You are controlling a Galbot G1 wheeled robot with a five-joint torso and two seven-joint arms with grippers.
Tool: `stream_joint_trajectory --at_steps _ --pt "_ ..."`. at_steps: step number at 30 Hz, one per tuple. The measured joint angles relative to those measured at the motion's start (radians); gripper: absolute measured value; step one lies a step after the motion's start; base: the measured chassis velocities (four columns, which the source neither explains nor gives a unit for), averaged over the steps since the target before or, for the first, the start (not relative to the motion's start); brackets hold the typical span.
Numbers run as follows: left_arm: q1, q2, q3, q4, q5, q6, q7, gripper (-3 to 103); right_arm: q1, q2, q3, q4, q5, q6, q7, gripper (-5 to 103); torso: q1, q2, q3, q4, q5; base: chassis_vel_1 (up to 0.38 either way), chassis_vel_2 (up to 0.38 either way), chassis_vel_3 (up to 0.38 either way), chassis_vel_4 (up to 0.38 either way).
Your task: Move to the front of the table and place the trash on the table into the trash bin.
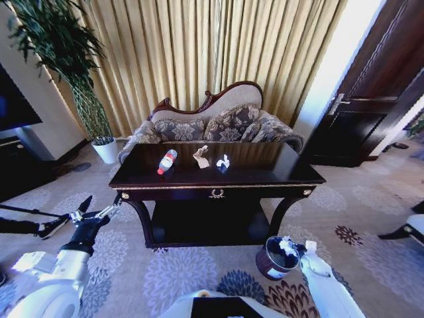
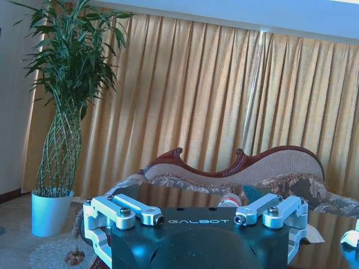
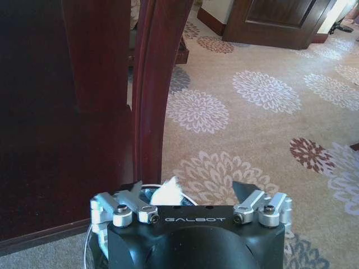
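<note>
One white wrapper (image 3: 166, 193) sits at the bin (image 1: 276, 258), under the open, empty right gripper (image 3: 192, 191). The bottle (image 1: 167, 161), paper (image 1: 201, 157) and another wrapper (image 1: 222, 162) wait on the table (image 1: 265, 173). The left gripper (image 1: 99, 207) hangs open, holding nothing.

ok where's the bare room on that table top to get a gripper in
The table is bare along its front edge and at both ends. Crowding is mid-back: plastic bottle, beige crumpled paper and white wrapper in a row, with small gaps between them.

My left gripper (image 1: 99, 207) raised at my left, fingers spread, my right gripper (image 1: 289, 248) lowered, angled down, fingers parted
</note>
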State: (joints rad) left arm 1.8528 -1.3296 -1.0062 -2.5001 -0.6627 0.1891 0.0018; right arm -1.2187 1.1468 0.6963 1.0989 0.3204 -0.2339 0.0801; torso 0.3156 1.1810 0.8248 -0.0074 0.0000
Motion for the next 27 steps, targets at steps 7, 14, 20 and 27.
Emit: stream_joint_trajectory --at_steps 7,14,20,27 --pt "0.002 -0.001 -0.003 0.0 0.0 -0.003 0.003 100 -0.003 0.0 0.0 0.01 0.0 0.0 0.0 100 0.0 0.0 0.0 0.0 0.0 0.0 0.0 0.0 0.0" --pt "0.005 -0.004 -0.004 0.0 -0.001 -0.006 0.003 100 -0.007 0.0 0.002 0.019 0.002 0.0 0.001 100 0.0 0.0 0.0 0.0 0.0 0.0 0.0 0.0 0.0" --pt "0.006 -0.004 -0.006 0.0 -0.002 -0.008 0.003 100 -0.014 0.0 0.005 0.027 0.006 0.0 0.001 100 0.0 0.0 0.0 0.0 0.0 0.0 0.0 0.0 0.0" --pt "0.006 -0.004 -0.015 0.0 -0.013 -0.009 0.003 100 -0.061 -0.013 0.036 0.183 0.106 -0.029 -0.002 100 0.0 0.0 0.0 0.0002 0.0 0.0 0.0 0.0 0.0"
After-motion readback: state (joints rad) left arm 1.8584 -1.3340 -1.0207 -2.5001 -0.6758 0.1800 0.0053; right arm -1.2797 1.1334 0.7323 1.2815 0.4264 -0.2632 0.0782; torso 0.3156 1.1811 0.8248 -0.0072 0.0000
